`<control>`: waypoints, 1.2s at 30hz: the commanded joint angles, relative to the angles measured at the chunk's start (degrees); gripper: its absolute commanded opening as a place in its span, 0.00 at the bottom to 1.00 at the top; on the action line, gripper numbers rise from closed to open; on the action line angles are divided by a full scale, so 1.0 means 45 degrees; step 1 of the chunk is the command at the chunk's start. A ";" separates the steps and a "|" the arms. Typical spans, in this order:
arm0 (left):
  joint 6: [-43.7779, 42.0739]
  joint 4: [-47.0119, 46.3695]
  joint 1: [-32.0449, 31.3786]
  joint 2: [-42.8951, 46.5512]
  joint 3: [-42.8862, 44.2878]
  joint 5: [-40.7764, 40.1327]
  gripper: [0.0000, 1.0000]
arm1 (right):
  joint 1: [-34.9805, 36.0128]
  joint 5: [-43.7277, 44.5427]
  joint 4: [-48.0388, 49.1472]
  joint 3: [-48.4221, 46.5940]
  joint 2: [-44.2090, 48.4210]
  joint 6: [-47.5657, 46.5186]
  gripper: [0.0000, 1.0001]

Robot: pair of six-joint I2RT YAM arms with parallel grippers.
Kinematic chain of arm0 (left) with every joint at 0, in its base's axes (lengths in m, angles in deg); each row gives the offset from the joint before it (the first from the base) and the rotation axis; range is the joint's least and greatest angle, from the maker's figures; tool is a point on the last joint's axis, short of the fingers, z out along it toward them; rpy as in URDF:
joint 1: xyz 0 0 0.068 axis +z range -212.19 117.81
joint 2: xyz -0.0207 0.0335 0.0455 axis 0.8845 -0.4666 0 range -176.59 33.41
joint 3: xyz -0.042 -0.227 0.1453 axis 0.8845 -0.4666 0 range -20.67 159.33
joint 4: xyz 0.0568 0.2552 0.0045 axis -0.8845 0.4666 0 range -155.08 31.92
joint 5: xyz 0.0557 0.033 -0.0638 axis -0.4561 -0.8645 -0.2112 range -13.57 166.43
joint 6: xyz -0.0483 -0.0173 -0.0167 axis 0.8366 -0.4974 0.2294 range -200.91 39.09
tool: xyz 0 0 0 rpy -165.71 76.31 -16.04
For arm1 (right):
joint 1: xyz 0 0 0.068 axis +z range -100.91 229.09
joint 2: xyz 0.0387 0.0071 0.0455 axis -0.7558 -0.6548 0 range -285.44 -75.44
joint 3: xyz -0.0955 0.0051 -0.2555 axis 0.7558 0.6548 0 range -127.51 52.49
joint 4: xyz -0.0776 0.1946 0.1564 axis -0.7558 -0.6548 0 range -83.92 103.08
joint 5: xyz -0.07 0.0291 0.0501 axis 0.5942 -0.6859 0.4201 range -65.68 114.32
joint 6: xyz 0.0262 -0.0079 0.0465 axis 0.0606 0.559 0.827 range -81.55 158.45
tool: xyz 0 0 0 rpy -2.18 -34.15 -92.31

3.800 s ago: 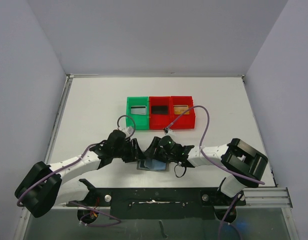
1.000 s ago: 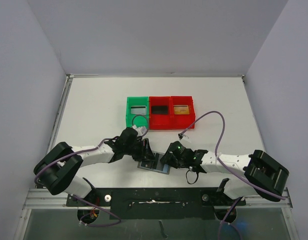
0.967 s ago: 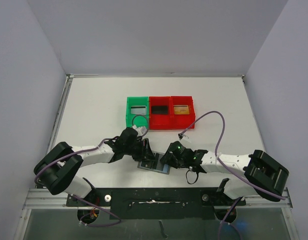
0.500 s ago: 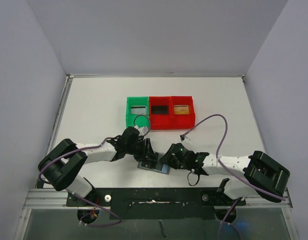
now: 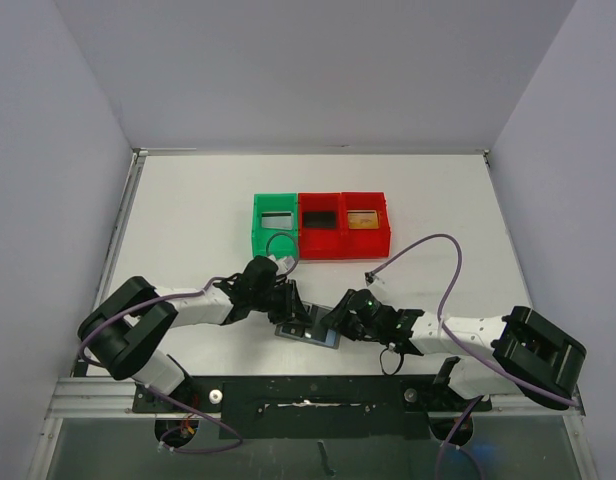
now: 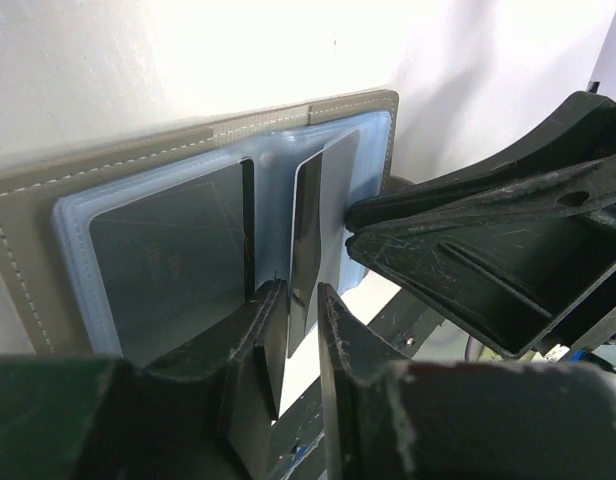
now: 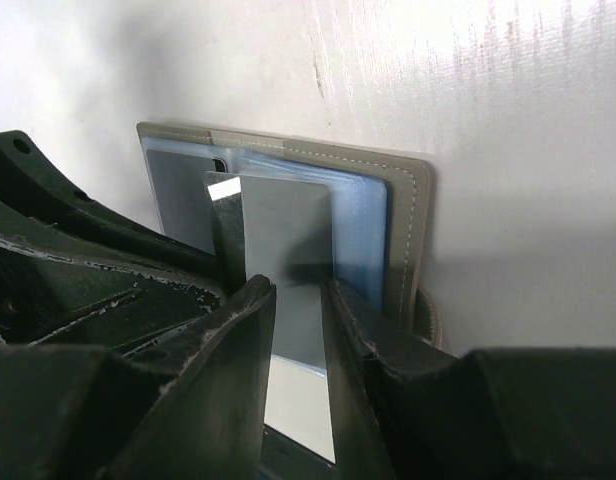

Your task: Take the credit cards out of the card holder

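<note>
The card holder (image 5: 310, 334) lies open near the table's front edge, grey border (image 6: 28, 230) around bluish pockets. A silvery-grey credit card (image 6: 313, 230) stands tilted, partly out of its pocket. My left gripper (image 6: 300, 295) is closing on the card's near end. A darker card (image 6: 168, 260) stays flat in the other pocket. My right gripper (image 7: 300, 290) comes in from the opposite side. Its jaws are slightly apart, one finger (image 7: 373, 300) resting on the pocket, and the card (image 7: 288, 220) shows in the gap. From above, both grippers (image 5: 293, 318) (image 5: 333, 322) meet over the holder.
A green bin (image 5: 275, 225) and two red bins (image 5: 343, 222) stand in a row behind the holder, each with a flat item inside. A purple cable (image 5: 428, 245) loops over the table on the right. The black base rail (image 5: 308, 395) runs just in front.
My left jaws have narrowed onto the silvery-grey card. The right arm has stretched lower and further right while its gripper stays at the holder.
</note>
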 commanded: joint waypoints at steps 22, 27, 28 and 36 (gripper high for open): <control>-0.0886 0.1494 0.0404 0.0681 0.0731 -0.0442 0.01 | -0.0134 0.0319 -0.2134 -0.0358 -0.0399 -0.0550 0.29; -0.1074 0.1697 0.0545 0.0891 0.0728 -0.0429 0.01 | -0.0133 0.0379 -0.2335 -0.0609 -0.0454 -0.0735 0.29; -0.1096 0.1699 0.0566 0.0896 0.0733 -0.0418 0.01 | -0.0166 0.0320 -0.2361 -0.0696 -0.0440 -0.0834 0.29; -0.1098 0.1647 0.0567 0.0951 0.0818 -0.0358 0.01 | -0.0440 0.0074 -0.2590 -0.1990 0.0499 -0.2559 0.30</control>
